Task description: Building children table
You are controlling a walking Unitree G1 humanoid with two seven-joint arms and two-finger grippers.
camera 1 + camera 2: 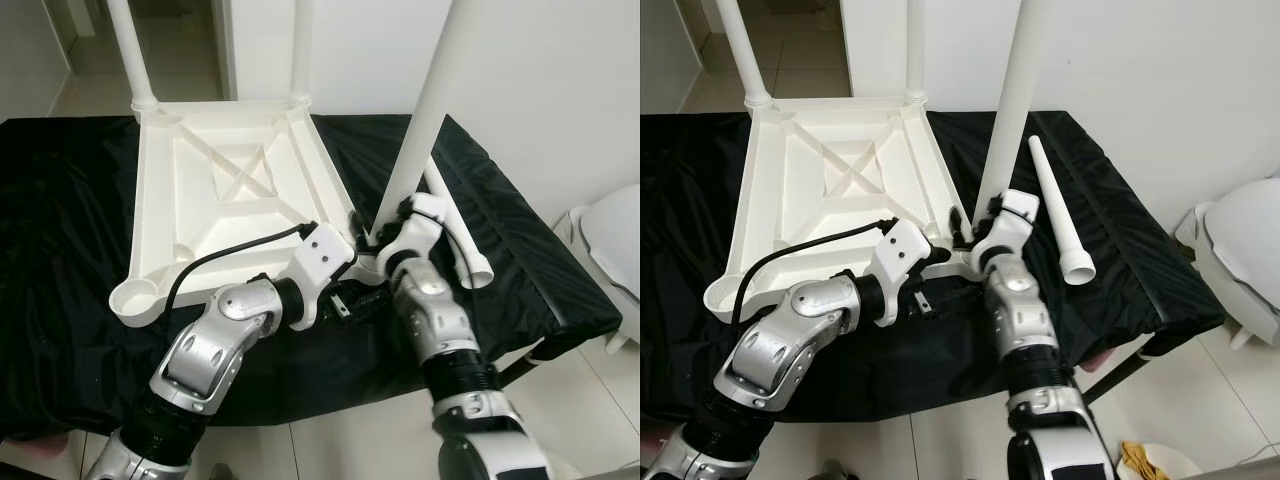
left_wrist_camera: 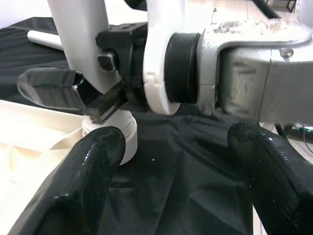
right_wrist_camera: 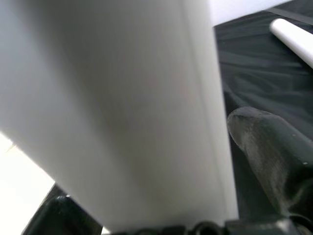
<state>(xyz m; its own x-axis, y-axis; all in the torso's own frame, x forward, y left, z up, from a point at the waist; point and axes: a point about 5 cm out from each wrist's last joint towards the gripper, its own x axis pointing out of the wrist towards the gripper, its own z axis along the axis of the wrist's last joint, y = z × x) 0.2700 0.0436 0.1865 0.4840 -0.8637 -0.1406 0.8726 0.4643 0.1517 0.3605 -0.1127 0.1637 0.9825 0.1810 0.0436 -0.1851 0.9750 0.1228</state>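
A white plastic table top lies upside down on a black cloth. Upright legs stand in its two far corners. My right gripper is open around a third white leg, which stands upright at the near right corner. In the left wrist view the foot of this leg sits on the round corner socket. My left gripper is open just in front of that corner, low over the cloth, holding nothing. A fourth leg lies loose on the cloth to the right.
The black cloth covers a low platform whose near edge runs just in front of my arms. A white rounded fixture stands on the tiled floor at the right. A yellow rag lies on the floor near my right side.
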